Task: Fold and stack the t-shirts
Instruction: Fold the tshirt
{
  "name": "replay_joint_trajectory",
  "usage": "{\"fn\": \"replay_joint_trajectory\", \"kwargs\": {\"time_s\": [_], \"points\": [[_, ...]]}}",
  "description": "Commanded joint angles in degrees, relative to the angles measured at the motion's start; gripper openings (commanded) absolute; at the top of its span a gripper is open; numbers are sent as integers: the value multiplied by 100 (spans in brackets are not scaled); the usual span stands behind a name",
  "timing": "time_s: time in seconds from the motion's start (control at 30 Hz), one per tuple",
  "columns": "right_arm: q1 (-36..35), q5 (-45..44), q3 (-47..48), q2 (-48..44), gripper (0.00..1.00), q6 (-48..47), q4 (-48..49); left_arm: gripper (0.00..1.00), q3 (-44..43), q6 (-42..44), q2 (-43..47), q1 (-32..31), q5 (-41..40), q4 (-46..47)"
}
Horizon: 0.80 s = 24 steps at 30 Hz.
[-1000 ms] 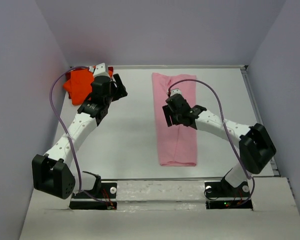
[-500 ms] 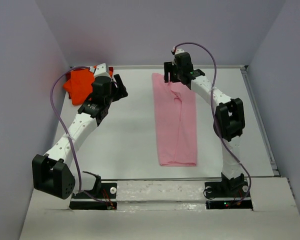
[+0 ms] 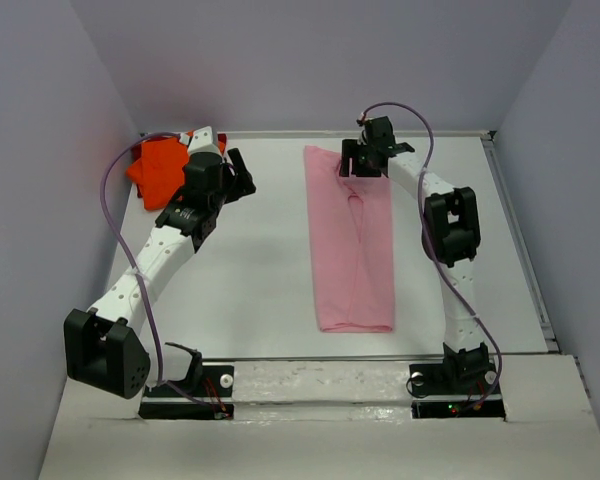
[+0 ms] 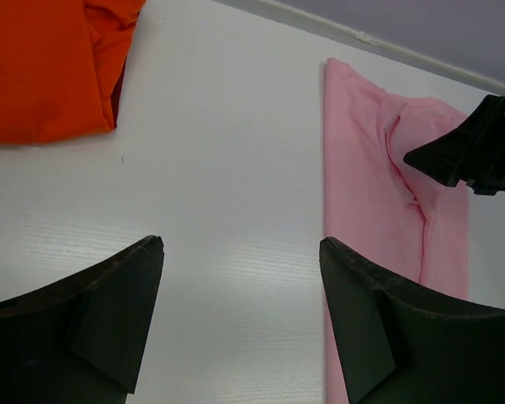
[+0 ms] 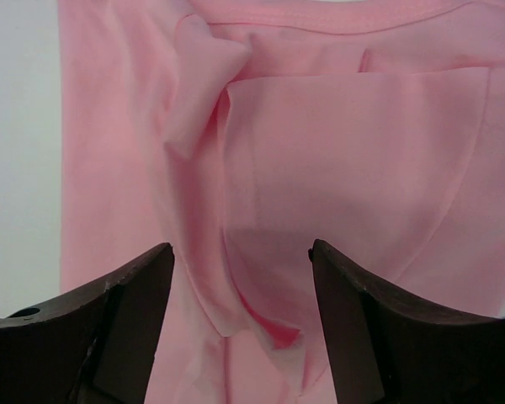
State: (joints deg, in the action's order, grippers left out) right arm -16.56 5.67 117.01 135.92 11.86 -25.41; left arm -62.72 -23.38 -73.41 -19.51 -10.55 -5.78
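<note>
Pink t-shirt [image 3: 352, 240]: thin soft knit folded lengthwise into a long narrow strip, running near-to-far just right of table centre, hem end nearest the arm bases, neck end at the far edge. Right wrist view shows the stitched neckline band across the top, a sleeve flap folded in with a straight edge, and a puckered ridge of loose cloth down the middle. Orange t-shirt [image 3: 158, 168]: matte, folded into a chunky squarish bundle in the far-left corner. A sliver of dark red t-shirt [image 4: 119, 88] peeks out under its right edge, so the orange one sits on top of it. Table [image 3: 260, 260]: smooth white, slightly glossy, with faint streaks, and pale plain walls on three sides. Right gripper [image 3: 355, 160] hangs over the neck end of the pink shirt, jaws wide, nothing pinched; can't tell if the black fingers [image 5: 109, 320] touch the cloth. Left gripper [image 3: 238, 175] is over bare table between the orange bundle and the pink strip, jaws wide, empty.
</note>
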Motion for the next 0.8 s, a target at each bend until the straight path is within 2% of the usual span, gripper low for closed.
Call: {"fn": "replay_joint_trajectory", "kwargs": {"time_s": [0.0,0.2,0.47,0.77], "points": [[-67,593,138,-30,72,132,-34,84,-100,79,125,-27,17,156],[-67,1453,331,434,73,379,-183,84,-126,79,81,-1,53,139],[-67,1779,656,839,73,528,-359,84,-135,79,11,79,70,112],[-67,1999,1982,1604,75,554,-667,84,-118,61,2,96,114,130]]}}
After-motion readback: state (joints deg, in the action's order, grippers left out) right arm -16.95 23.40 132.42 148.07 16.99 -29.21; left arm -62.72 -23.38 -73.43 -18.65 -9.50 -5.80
